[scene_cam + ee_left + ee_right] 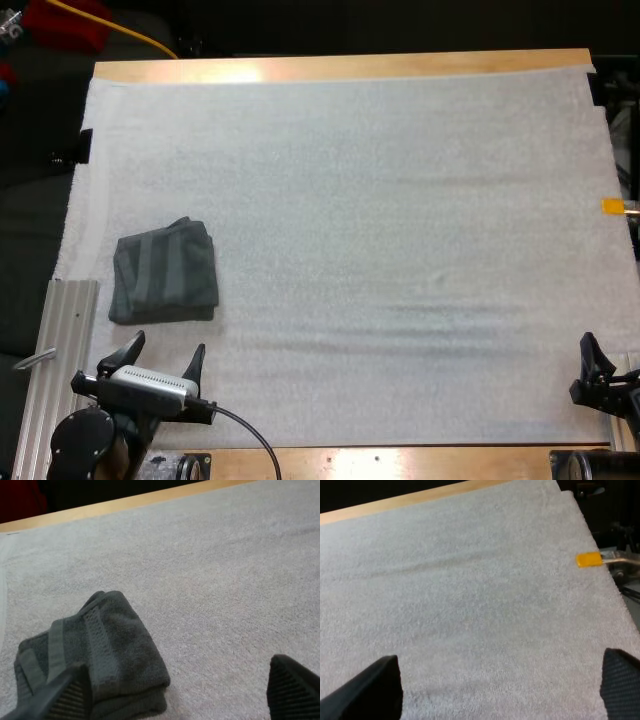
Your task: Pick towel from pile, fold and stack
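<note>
Lying just beyond spread left fingers [126, 351]: folded towel [165, 272]

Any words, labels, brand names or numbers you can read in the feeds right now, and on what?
None can be read. The towel, the white mat, the left gripper and the right gripper show no lettering or signs.

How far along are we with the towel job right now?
Done: a folded towel lies on the left part of the white mat. In hand: nothing. The left gripper is open just short of that towel, and the right gripper is open over bare mat. Left: that is the one towel on the mat, so the job is likely finished or waiting for another towel.
</note>
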Controlling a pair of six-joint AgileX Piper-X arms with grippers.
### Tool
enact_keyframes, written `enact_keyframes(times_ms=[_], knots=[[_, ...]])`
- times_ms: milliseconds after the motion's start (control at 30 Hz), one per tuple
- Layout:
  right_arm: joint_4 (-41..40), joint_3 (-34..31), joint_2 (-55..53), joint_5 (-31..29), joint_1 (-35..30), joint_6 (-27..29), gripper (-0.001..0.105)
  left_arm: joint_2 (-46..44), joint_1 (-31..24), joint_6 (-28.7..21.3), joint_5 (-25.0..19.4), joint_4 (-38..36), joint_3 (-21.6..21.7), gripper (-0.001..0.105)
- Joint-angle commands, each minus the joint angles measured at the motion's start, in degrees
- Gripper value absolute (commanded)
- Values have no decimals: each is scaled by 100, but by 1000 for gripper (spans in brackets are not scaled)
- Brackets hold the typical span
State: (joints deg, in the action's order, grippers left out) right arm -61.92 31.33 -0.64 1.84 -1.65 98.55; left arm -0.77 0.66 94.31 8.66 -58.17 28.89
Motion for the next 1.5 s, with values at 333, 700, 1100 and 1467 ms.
enact_keyframes(times_ms=[333,700,1100,1467], knots=[[28,16,-230,-55,-1,64,78,-791,28,7,14,58,24,69],[28,16,-230,-55,-1,64,78,-791,51,7,14,58,24,69],[28,16,-230,-55,-1,64,78,-791,499,7,14,58,24,69],[28,16,-230,-55,-1,64,78,-791,499,7,14,58,24,69]])
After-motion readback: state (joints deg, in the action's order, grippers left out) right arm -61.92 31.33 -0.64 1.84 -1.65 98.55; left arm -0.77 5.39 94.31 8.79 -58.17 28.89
